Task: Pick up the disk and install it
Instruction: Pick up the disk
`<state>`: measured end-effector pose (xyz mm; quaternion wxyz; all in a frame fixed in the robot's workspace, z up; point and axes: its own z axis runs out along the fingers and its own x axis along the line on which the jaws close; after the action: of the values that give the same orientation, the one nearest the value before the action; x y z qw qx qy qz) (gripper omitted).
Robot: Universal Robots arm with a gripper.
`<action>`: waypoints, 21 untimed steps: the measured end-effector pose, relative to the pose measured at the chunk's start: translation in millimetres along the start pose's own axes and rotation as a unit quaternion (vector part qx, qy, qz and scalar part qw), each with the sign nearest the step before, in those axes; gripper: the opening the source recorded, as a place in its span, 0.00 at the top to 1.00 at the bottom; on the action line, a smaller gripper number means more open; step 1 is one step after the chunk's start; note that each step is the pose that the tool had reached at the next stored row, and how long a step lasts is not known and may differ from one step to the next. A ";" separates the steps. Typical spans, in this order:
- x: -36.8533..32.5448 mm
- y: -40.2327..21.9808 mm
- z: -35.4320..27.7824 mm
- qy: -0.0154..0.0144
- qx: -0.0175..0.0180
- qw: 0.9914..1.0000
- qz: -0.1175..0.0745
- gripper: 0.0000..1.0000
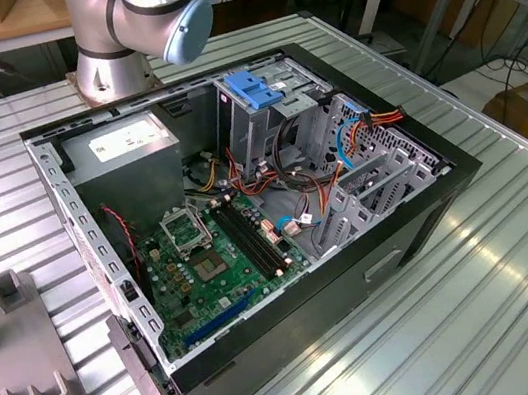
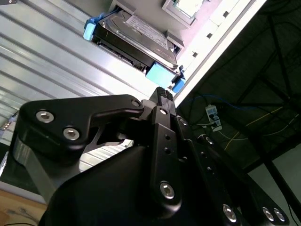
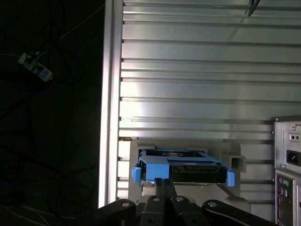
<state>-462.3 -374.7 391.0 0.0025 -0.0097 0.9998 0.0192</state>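
Note:
The disk (image 3: 181, 170) is a grey metal drive in a bright blue carrier. It lies in a pale grey holder (image 3: 136, 150) on the ribbed metal table, close to the table's edge. In the second wrist view the disk (image 2: 136, 35) shows its white label and blue corner pieces. My gripper (image 3: 164, 181) hovers just short of the disk's near edge, its black fingers shut together with nothing between them. The second wrist view has the gripper (image 2: 164, 93) pointing at the disk's blue end, a small gap apart.
The open computer case (image 1: 420, 222) lies on the table with its motherboard (image 1: 218, 256), cables and a metal drive cage (image 1: 276, 114) with a blue latch (image 1: 256, 87). A grey fixture (image 1: 21, 380) stands at the exterior view's left. The case's back panel (image 3: 287, 165) stands beside the holder.

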 end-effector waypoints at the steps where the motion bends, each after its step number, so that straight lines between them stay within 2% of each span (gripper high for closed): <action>1: 0.0 0.0 0.0 0.000 0.000 1.000 -0.001 0.90; 4: 0.1 0.0 0.0 0.000 0.000 1.000 -0.011 0.90; 6: 0.0 0.0 0.0 0.002 0.000 0.999 -0.042 0.90; 7: 0.0 0.0 0.0 0.002 0.000 0.999 -0.050 0.90; 9: 0.0 0.0 0.0 0.003 0.000 0.997 -0.072 0.90; 11: 0.0 0.0 0.0 0.004 -0.001 0.995 -0.103 0.90; 13: 0.0 0.0 0.0 0.005 -0.001 0.993 -0.121 0.90; 15: 0.0 0.0 0.1 0.005 -0.001 0.990 -0.142 0.90; 16: 0.0 0.0 0.1 0.006 -0.001 0.988 -0.157 0.90; 18: 0.0 0.0 0.1 0.007 -0.001 0.985 -0.174 0.90; 19: 0.0 0.0 0.2 0.007 -0.001 0.982 -0.187 0.90; 20: 0.0 0.0 0.2 0.007 -0.001 0.981 -0.195 0.90; 21: 0.0 0.0 0.4 0.008 -0.001 0.978 -0.207 0.90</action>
<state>-462.3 -374.7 390.6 -0.0014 -0.2167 0.9761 0.0193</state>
